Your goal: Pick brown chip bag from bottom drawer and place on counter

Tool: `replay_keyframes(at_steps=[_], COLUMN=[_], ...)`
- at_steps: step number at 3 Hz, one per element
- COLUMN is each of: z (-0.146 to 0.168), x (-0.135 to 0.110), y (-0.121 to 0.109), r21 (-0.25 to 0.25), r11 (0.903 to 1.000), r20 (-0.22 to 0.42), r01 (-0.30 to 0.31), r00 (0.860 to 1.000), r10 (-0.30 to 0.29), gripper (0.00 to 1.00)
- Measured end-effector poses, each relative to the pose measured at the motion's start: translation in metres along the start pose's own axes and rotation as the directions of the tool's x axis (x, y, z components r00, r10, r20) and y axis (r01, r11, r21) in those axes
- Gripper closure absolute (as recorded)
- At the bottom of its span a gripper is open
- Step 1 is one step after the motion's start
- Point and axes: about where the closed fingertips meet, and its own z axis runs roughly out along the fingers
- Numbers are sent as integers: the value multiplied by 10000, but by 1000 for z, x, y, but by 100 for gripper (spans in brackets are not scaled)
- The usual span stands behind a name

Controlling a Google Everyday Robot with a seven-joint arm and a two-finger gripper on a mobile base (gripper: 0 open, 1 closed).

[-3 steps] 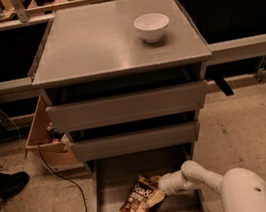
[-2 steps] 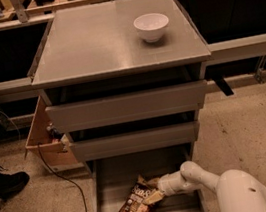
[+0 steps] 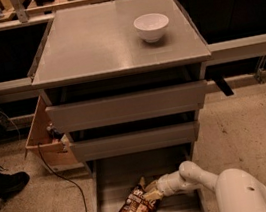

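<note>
down in the drawer [image 3: 116, 179], pulled out at the foot of the cabinet, the bag [image 3: 136, 209] lies flat on the tray floor, toward the near end and about midway between the side walls. my gripper [image 3: 155, 191] sits at the bag's upper right end, touching it or all but. i cannot tell whether it has closed on the bag or hangs loose. my arm [image 3: 195, 174] comes in from the right over the drawer's right wall, so the bag lies to the left of the gripper and a little nearer the camera. its long axis runs on a slant, from the end at the gripper down toward the lower left, nearly carrying on the line of my wrist. i judge the lift must go up and outward, clear of the two drawer fronts [image 3: 128, 107] above, to reach the counter [image 3: 97, 43], where a bowl [image 3: 151, 26] stands at the right rear.
</note>
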Motion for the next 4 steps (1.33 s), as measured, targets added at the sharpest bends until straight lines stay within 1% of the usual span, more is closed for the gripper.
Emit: replay_keyframes(at_steps=[1,2,3,4], z=[-28,-64,-108,-163], x=[-8,-12,-20,-32], y=[2,19,47,79], r21=[643,1248,1700,1987], r11=[9979,9913,9840,9792], r20=[-59,59,383,947], r01=[-114,-408,-528,-423], r00=[9999,9992,9982,9952], r10=[118,404,470,238], gripper=[100,100,100,100])
